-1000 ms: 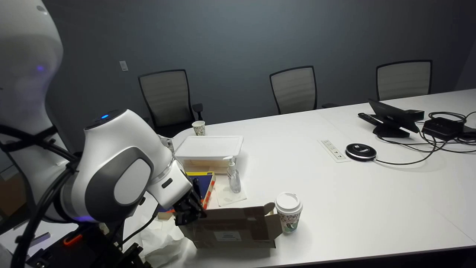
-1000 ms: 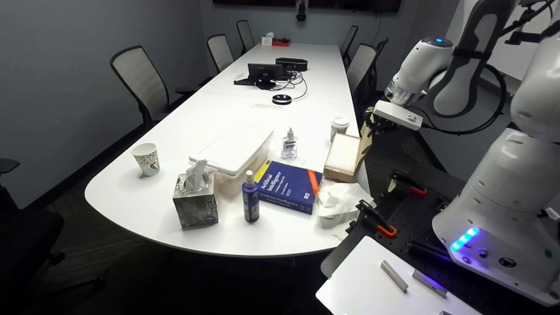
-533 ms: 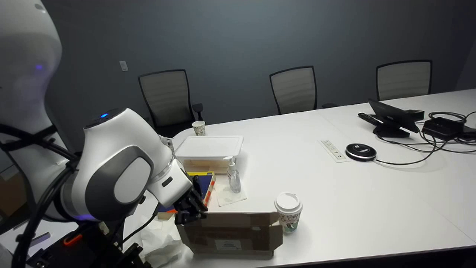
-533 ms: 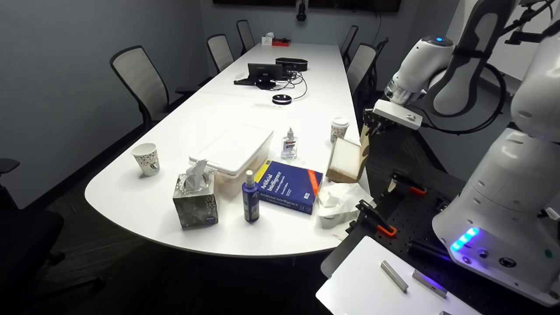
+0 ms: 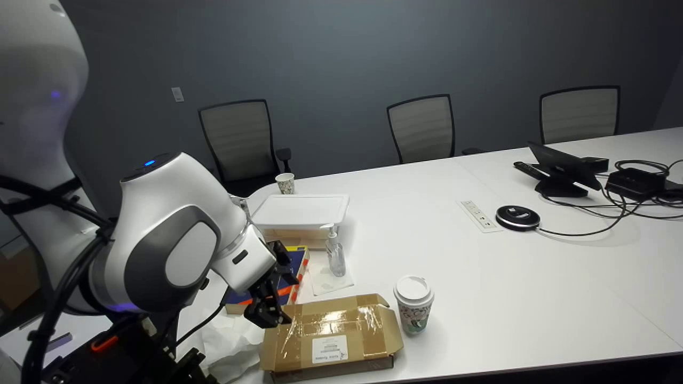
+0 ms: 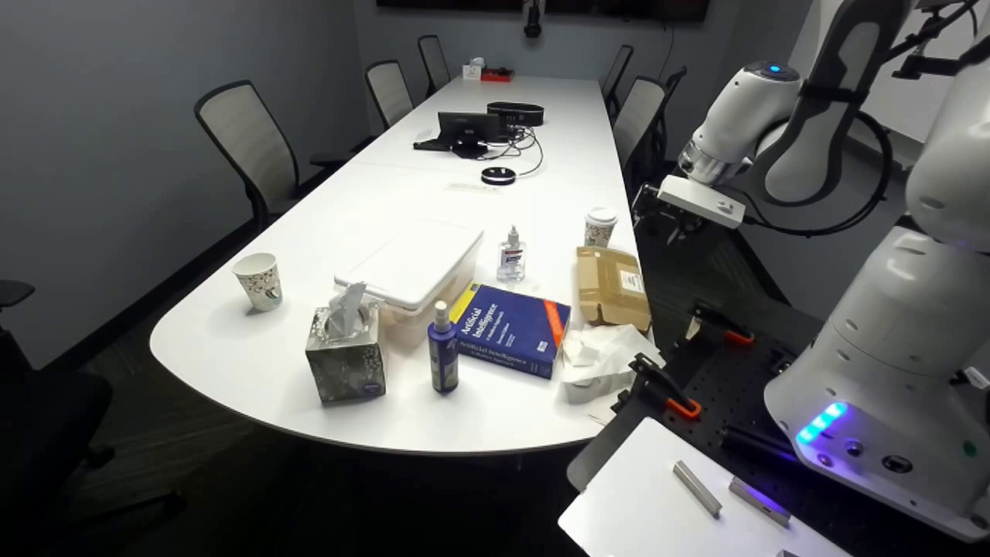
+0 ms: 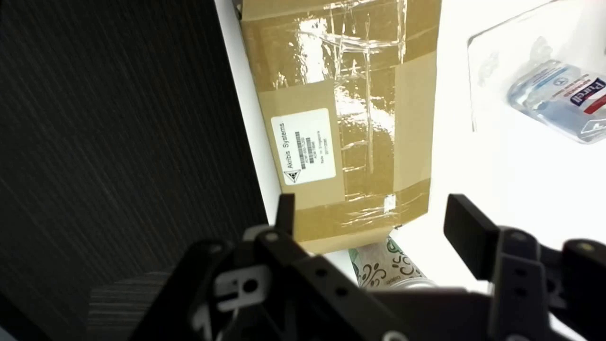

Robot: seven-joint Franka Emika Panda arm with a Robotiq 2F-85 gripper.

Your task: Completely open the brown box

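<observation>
Brown box (image 5: 333, 326), lid (image 7: 414, 128) down, side flaps (image 5: 392, 333) poking out! Tan cardboard, shiny wrinkled tape (image 7: 367, 111) across top, white printed label (image 7: 304, 147) with barcodes. In exterior view, sits on bench (image 5: 453, 256) at near edge, just left of lidded cup (image 5: 414, 312). Tool (image 7: 376, 221): fingers spread wide.

The white label (image 7: 304, 147) on the brown box (image 7: 369, 118) reads "Akribis Systems" and "Made in Singapore"; the clear bottle (image 7: 561, 102), "Purell"; the blue book (image 6: 510, 326), "Artificial Intelligence" on cover and spine.
</observation>
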